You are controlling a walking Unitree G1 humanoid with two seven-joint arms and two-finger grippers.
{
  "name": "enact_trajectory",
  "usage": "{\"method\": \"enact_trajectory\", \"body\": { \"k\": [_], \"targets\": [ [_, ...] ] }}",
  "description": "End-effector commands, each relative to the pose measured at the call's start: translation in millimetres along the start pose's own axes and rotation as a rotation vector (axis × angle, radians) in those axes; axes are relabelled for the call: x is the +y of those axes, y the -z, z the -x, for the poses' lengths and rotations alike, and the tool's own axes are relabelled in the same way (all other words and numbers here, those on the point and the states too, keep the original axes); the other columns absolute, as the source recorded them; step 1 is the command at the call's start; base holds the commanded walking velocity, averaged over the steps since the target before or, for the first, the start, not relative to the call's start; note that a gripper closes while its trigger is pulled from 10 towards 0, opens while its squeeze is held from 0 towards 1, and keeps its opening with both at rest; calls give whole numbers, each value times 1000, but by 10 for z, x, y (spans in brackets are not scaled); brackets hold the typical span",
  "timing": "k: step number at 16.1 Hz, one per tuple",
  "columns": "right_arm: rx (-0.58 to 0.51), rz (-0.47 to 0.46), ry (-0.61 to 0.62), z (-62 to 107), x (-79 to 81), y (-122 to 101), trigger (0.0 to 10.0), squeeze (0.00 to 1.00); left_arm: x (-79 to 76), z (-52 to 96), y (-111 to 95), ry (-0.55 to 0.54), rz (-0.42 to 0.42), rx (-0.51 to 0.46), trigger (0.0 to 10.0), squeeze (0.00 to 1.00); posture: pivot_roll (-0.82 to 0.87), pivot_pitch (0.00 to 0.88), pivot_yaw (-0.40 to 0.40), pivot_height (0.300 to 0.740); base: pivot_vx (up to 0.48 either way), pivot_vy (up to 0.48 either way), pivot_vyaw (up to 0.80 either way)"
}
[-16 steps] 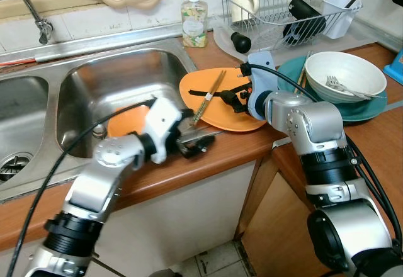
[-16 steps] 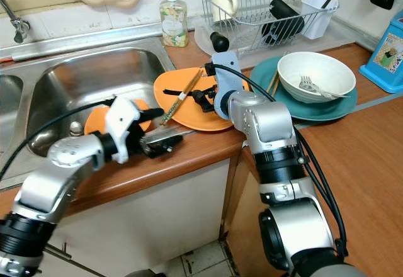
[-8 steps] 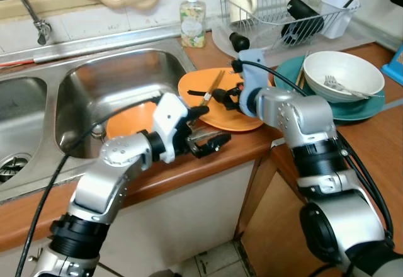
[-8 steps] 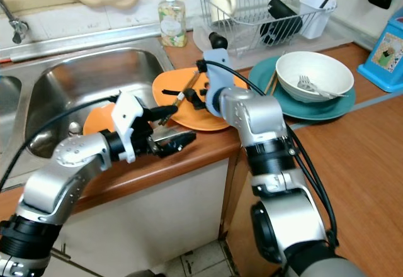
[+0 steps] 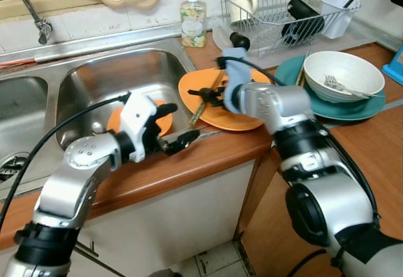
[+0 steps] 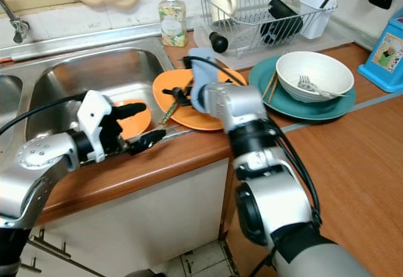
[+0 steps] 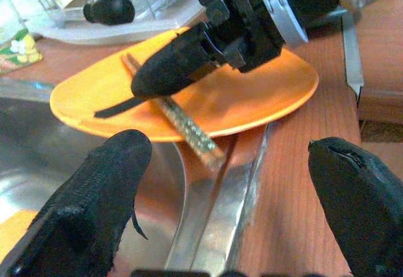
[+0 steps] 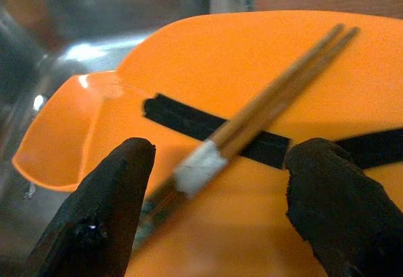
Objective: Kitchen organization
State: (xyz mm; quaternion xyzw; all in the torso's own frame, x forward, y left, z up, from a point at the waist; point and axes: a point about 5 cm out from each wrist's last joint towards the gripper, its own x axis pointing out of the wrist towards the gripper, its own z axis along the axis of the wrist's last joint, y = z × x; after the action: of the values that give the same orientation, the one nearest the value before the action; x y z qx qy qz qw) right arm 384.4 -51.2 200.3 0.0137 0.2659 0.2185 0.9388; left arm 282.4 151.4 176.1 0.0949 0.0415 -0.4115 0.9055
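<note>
An orange plate lies on the wooden counter, its left edge over the sink rim. A pair of wooden chopsticks rests across it, over a black strip. My right gripper is open just above the plate's left part, one finger on each side of the chopsticks without touching them. My left gripper hangs open over the sink's front right corner, pointing at the plate, with nothing between its fingers. A second orange plate lies in the sink.
A dish rack with a mug and a black bottle stands at the back. A soap bottle is beside the sink. A white bowl with a fork sits on a teal plate. A blue box stands at the far right.
My right gripper has slid left across the plate to straddle the chopsticks. My left gripper has drawn back left from the counter edge toward the sink.
</note>
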Motion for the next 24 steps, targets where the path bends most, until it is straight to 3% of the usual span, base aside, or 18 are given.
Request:
{"method": "enact_trajectory", "body": {
  "k": [1, 6, 7, 8, 9, 10, 17, 19, 24],
  "targets": [
    [-2, 27, 1, -13, 34, -37, 10000, 0, 13, 36, -36, -12, -20, 2, 10000, 98, -96, 0, 65, 740, 0, 0, 0],
    [81, 119, 29, -101, 28, 90, 10000, 0, -23, 35, -35, -6, -23, 9, 10000, 102, -88, 0, 57, 740, 0, 0, 0],
    [94, 124, 23, -105, 6, 117, 6824, 0, -24, 34, -36, -5, -24, 10, 10000, 102, -90, 0, 58, 740, 0, 0, 0],
    [110, 121, 24, -101, -52, 158, 2980, 0, -26, 34, -35, -4, -25, 11, 10000, 98, -94, 0, 61, 740, 0, 0, 0],
    [113, 118, 29, -97, -86, 167, 588, 0, -26, 32, -35, -4, -25, 11, 10000, 102, -96, 0, 61, 740, 0, 0, 0],
    [112, 115, 34, -94, -113, 166, 0, 0, -27, 29, -36, -3, -25, 10, 10000, 98, -97, 0, 63, 740, 0, 0, 0],
    [84, 135, 8, -64, -172, 88, 0, 0, -17, 1, -40, 0, -31, 9, 10000, 102, -105, 0, 69, 740, 0, 0, 0],
    [73, 147, -16, -65, -157, 79, 706, 0, -19, -1, -38, 0, -32, 8, 10000, 102, -107, 0, 67, 740, 0, 0, 0],
    [61, 152, -37, -45, -161, 38, 314, 0, -15, -5, -47, -5, -34, 0, 10000, 98, -108, 0, 66, 740, 0, 0, 0]
  ]
}}
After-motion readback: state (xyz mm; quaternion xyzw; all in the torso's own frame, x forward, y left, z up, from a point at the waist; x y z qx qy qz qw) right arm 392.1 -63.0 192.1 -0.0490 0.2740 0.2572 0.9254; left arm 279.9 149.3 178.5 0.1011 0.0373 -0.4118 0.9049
